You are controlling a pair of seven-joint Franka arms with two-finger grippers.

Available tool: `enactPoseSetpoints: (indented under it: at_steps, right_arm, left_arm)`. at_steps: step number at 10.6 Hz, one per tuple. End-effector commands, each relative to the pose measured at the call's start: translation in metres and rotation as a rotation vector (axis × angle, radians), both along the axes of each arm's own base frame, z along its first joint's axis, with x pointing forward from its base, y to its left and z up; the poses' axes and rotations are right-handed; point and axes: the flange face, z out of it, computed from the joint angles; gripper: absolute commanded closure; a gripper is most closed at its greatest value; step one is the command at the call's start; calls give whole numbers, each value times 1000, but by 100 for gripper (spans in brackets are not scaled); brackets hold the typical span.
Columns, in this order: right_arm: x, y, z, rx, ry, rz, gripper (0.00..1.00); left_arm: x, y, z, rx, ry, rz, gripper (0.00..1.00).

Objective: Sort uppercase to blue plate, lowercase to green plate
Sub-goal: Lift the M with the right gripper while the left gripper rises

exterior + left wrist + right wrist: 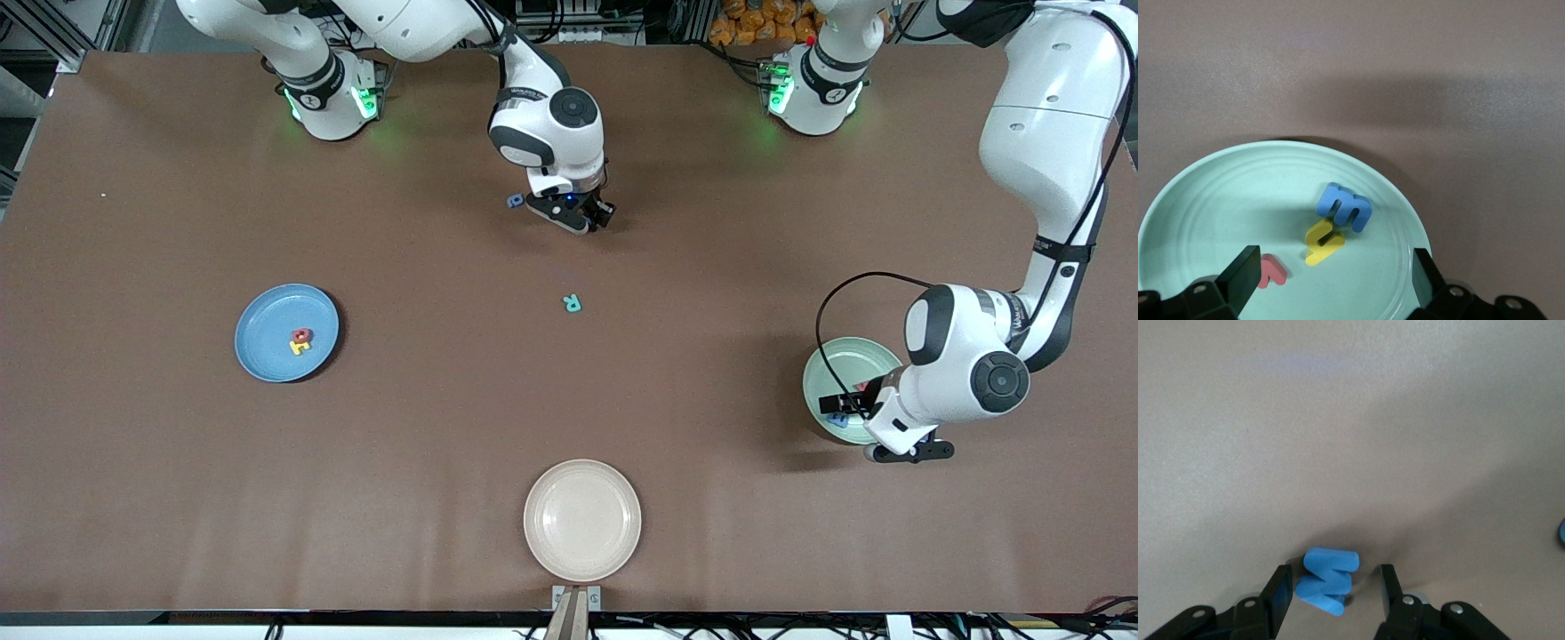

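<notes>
My right gripper (589, 219) is low over the table near the robots' bases, open around a blue M/W letter (1328, 580). The letter stands tilted, touching one finger (1279, 593), with a gap to the other. A small rounded blue letter (515, 201) lies beside it, and a teal R (573, 303) lies nearer the front camera. The blue plate (267, 311) holds a red Q (302, 334) and a yellow H (300, 347). My left gripper (1333, 268) hangs open over the green plate (1225, 200), which holds a blue m, a yellow h (1323, 241) and a red letter (1273, 270).
A cream plate (582, 520) sits at the table's front edge, in the middle. The green plate (845, 356) is toward the left arm's end, the blue plate toward the right arm's end.
</notes>
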Motion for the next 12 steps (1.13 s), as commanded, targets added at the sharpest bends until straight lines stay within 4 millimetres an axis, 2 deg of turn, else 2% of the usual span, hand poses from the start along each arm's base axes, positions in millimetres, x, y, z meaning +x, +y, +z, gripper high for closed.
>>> enactPoseSetpoints:
  at_steps: [1, 4, 7, 9, 10, 12]
  right_arm:
    - [1, -2, -5, 14, 21, -38, 38]
    - [0, -2, -8, 13, 23, -36, 43]
    - [3, -3, -8, 14, 23, -38, 57]
    - [5, -4, -8, 14, 22, -38, 64]
    - [5, -4, -8, 14, 22, -35, 66]
    - [6, -4, -7, 16, 21, -37, 69]
  left_arm:
    - [2, -3, 8, 10, -15, -9, 0]
    - [3, -10, 21, 16, -30, -18, 0]
    - [0, -39, 40, 28, -39, -40, 0]
    - [-7, -69, 55, 47, -24, -10, 0]
    - [-11, -84, 62, 56, -19, -1, 0]
    - [-18, -102, 83, 68, -19, 31, 0]
